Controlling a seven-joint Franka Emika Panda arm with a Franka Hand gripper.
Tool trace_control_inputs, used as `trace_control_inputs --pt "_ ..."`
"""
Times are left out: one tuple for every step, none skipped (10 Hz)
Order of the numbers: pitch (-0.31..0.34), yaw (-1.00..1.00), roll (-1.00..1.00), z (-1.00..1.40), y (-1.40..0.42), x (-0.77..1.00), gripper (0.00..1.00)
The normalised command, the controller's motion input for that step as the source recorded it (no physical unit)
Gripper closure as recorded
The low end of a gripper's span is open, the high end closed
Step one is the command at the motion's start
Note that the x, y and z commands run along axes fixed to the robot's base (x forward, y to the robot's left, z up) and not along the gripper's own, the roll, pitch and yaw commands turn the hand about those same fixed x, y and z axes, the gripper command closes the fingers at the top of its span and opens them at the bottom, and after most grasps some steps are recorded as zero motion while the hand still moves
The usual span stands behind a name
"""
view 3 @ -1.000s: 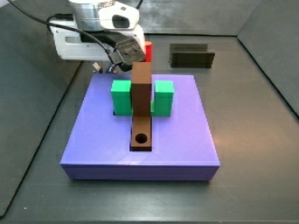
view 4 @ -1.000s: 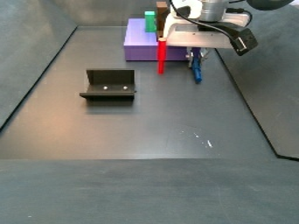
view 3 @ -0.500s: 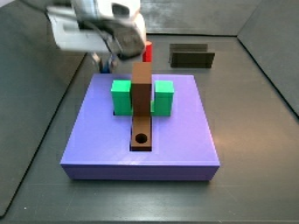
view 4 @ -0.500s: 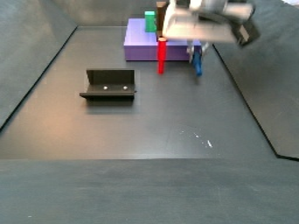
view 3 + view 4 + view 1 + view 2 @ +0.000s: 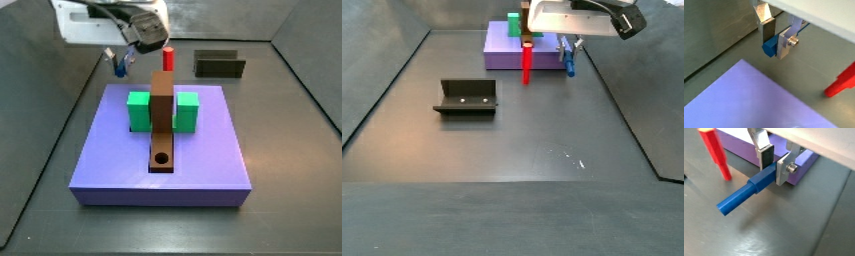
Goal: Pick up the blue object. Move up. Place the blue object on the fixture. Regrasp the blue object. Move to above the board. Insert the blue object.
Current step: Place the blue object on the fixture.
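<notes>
My gripper [image 5: 122, 58] is shut on the blue object [image 5: 122, 69], a slim blue peg that hangs from the jaws above the floor, just beyond the board's far left corner. In both wrist views the gripper [image 5: 775, 43] [image 5: 773, 166] clamps one end of the blue object [image 5: 769, 48] [image 5: 745, 195] between its silver fingers. The board [image 5: 201, 150] is a lavender-blue slab with two green blocks [image 5: 139, 110] and a brown strip [image 5: 162, 120]. The fixture [image 5: 466, 97] stands apart on the floor, also in a side view [image 5: 219, 64].
The red peg [image 5: 527, 60] stands at the board's edge close beside the held peg [image 5: 569, 62]. The board [image 5: 502, 45] lies by the back wall. Grey enclosure walls ring the dark floor [image 5: 516, 150].
The gripper has risen with the blue object in it. The peg has left the floor and now hangs higher beside the board.
</notes>
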Motion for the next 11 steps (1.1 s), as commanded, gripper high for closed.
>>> trace_control_inputs --pt "0.277 0.00 -1.00 0.12 0.37 0.13 1.00" --pt "0.214 0.00 -1.00 0.12 0.35 0.15 1.00" --pt "0.186 0.00 -1.00 0.12 0.35 0.17 1.00" --pt "0.226 0.00 -1.00 0.13 0.30 0.20 1.00" --pt "0.234 0.00 -1.00 0.13 0.29 0.20 1.00" --pt "0.257 0.00 -1.00 0.13 0.29 0.20 1.00" --pt "0.303 0.00 -1.00 0.13 0.26 0.23 1.00" --pt "0.300 -0.03 -1.00 0.15 0.14 0.34 1.00" --pt "0.297 -0.08 -1.00 0.15 0.06 0.40 1.00" --pt "0.271 -0.07 -1.00 0.15 0.05 0.41 1.00" --pt "0.200 -0.07 -1.00 0.17 0.06 0.46 1.00"
